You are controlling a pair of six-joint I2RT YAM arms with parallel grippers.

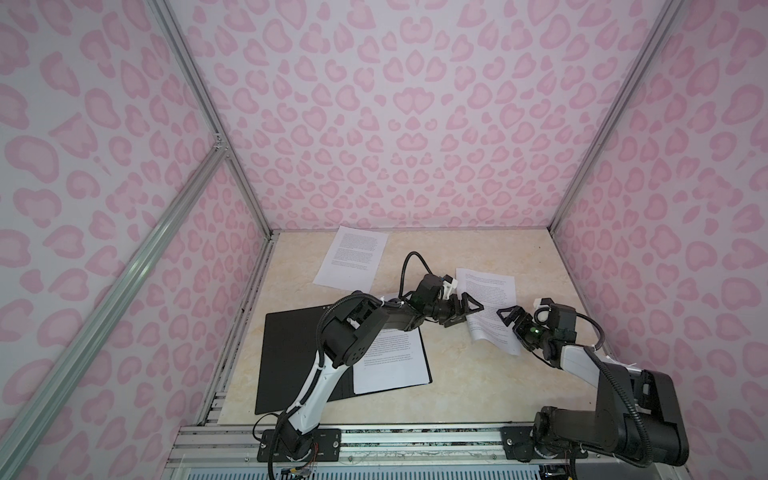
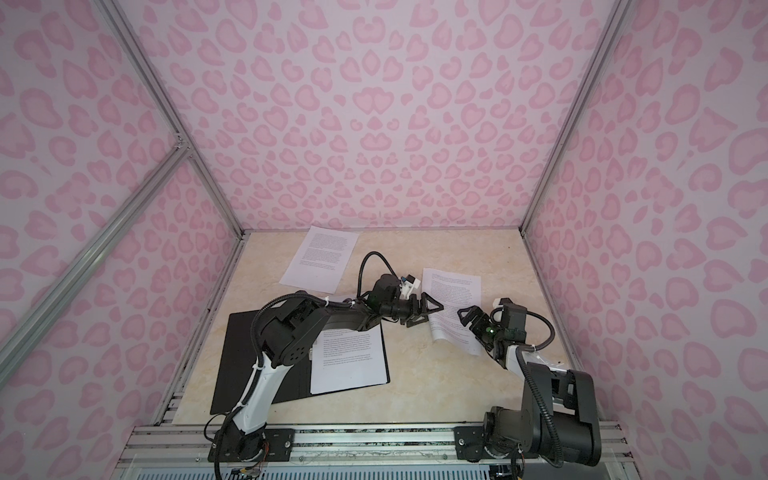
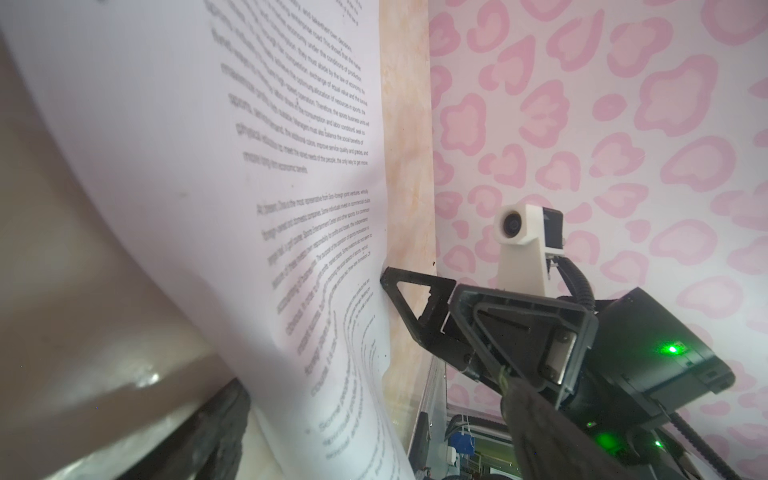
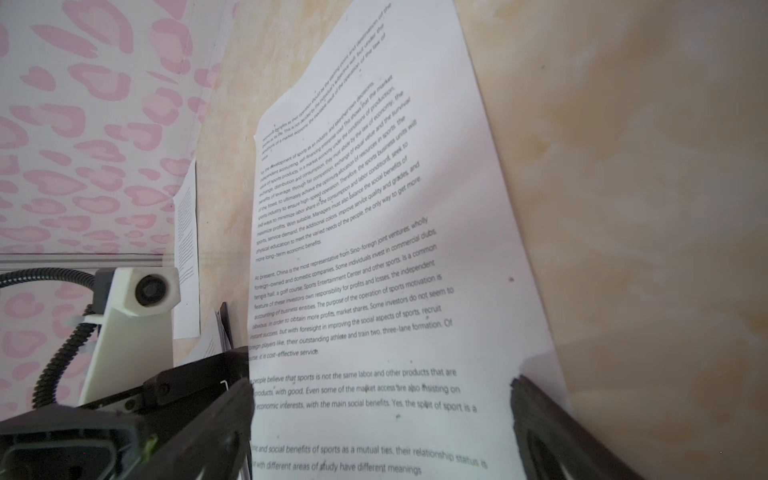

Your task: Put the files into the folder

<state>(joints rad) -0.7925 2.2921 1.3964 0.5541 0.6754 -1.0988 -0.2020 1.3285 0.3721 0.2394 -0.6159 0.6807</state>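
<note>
**Both grippers wide open around one loose sheet**

Left gripper [image 1: 473,312] had its jaws spread at the left edge of the curled sheet [image 1: 490,291], gripping nothing. Right gripper [image 1: 509,319], also spread and empty, hovered over that sheet's near end. The folder [image 1: 291,357] lay open, black side up, on the table's [image 1: 457,374] left, with a filed sheet [image 1: 395,365] on its right half. A far sheet [image 1: 353,257] lay by the back wall.

Both top views: high, front, looking down over whole counter [image 1: 478,374]. Wrist views: close, low, facing each other across same printed sheet [image 3: 208,166].
</note>
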